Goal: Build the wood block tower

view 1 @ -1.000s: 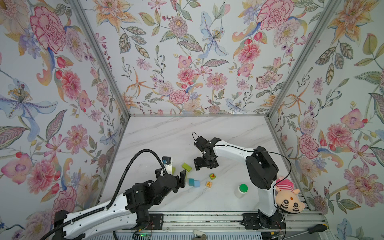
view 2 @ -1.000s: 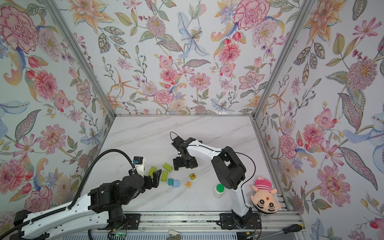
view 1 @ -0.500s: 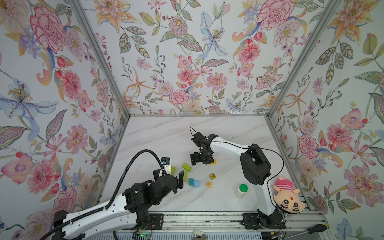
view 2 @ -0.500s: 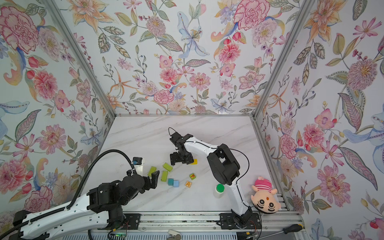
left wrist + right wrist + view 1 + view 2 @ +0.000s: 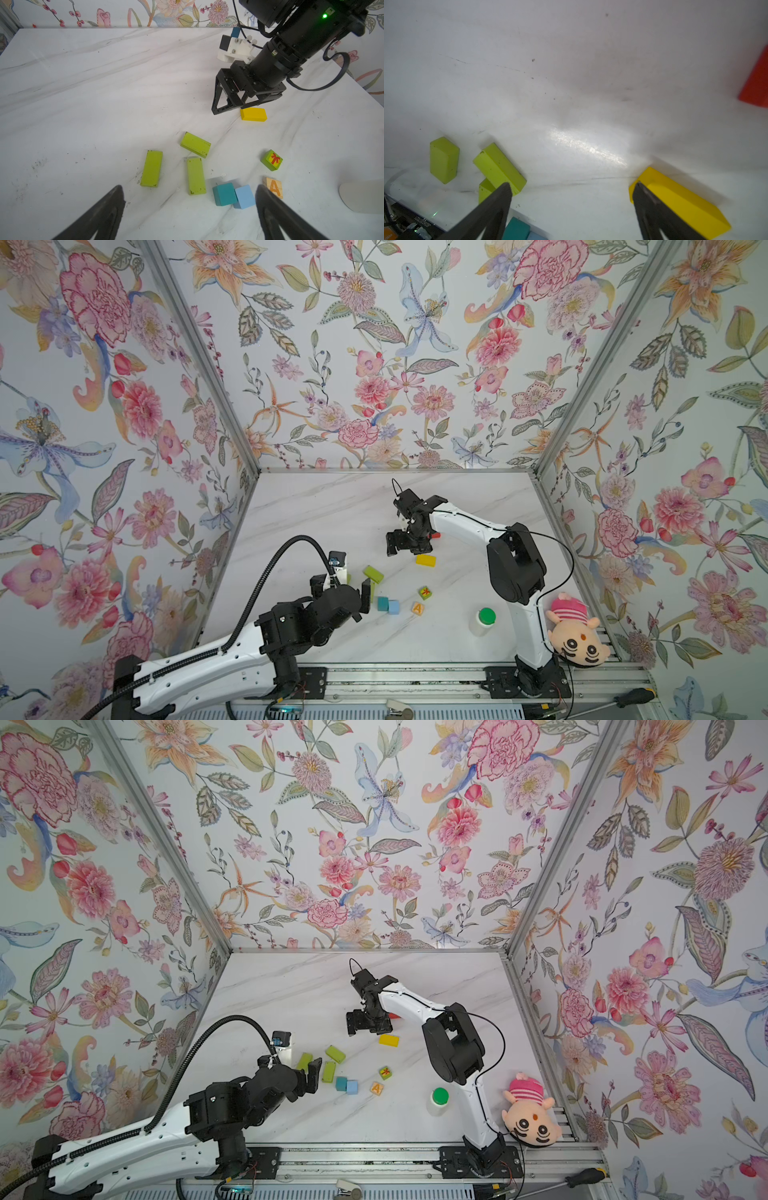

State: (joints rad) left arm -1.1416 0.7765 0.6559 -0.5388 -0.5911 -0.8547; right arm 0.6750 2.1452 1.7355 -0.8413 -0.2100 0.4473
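Since a second ago the right hand (image 5: 409,546) has drawn back from the cluster of blocks and uncovered the yellow block (image 5: 426,560), while the left hand (image 5: 341,591) has hardly shifted. The right hand hangs low over the worktop (image 5: 332,510) with its fingers (image 5: 500,199) spread wide and only bare marble between them; it grips nothing. The yellow block lies flat just beside one fingertip, and whether they touch cannot be told. On that same side, a little farther from the hand, a red block (image 5: 756,83) lies on the worktop, half hidden under the wrist in both top views. Past the other finger lie three lime-green oblongs (image 5: 195,144), all flat, two of them just beside each other at an angle. The left hand is likewise released, fingers wide apart, poised above the worktop. Just ahead of its tips sit the teal cube (image 5: 224,194) and light-blue cube (image 5: 244,196), touching side by side. The tan "A" cube (image 5: 274,187) is near one finger, and the green cube (image 5: 271,160) with a red mark is a little beyond it. Every block rests singly on the worktop. A white bottle (image 5: 484,618) and a plush doll (image 5: 575,635) are farther out, beside the right arm's base.
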